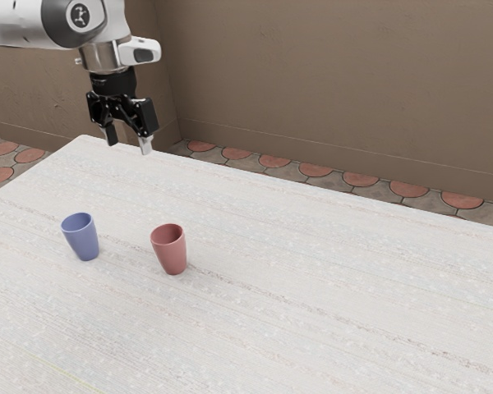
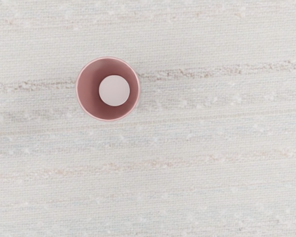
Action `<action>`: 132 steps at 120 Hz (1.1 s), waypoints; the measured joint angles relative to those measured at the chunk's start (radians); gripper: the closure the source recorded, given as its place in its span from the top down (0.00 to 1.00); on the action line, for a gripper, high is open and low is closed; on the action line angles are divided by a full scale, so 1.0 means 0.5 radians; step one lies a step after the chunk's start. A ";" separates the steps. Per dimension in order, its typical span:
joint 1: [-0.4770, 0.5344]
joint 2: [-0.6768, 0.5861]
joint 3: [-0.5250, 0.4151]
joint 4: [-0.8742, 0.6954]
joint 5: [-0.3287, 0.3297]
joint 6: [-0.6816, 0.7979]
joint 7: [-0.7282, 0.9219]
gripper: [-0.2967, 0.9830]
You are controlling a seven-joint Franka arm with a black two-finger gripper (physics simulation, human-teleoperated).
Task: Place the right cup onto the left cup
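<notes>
"Two handleless cups, both upright and apart. Which one moves?"

"Probably the red tapered cup (image 1: 170, 249), at the exterior view's right. Its mouth (image 2: 107, 89) faces up, with a pale round bottom inside. The blue tapered cup (image 1: 83, 237) would then receive it, though the sides could be meant from another viewpoint."

"So picking the wrong one is the first risk?"

"I'd say so. The next is the descent: the wrist view has the red tapered cup off centre, so coming straight down could catch its rim and tip it."

"And the stacking?"

"Both cups narrow toward the base, so one should nest in the other. A tilted or off-centre release could jam it on the lip or knock the blue tapered cup over. A loose grip might let the sloping wall slip."

"How is the hand?"

"The black two-finger gripper (image 1: 129, 146) has its fingers spread, nothing between them, above the pale tabletop (image 1: 312, 304) and well apart from both cups."

"Any writing?"

"None I can read. The cups look plain; the white arm (image 1: 25, 23) carries a round dark emblem (image 1: 80, 15) with a pale figure, but no legible name."
</notes>
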 joint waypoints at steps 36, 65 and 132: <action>0.001 0.028 -0.001 -0.047 -0.010 0.073 0.004 0.77; -0.025 0.071 -0.001 -0.214 -0.081 0.207 -0.003 0.76; -0.022 0.343 -0.007 -0.579 -0.241 0.787 -0.013 0.71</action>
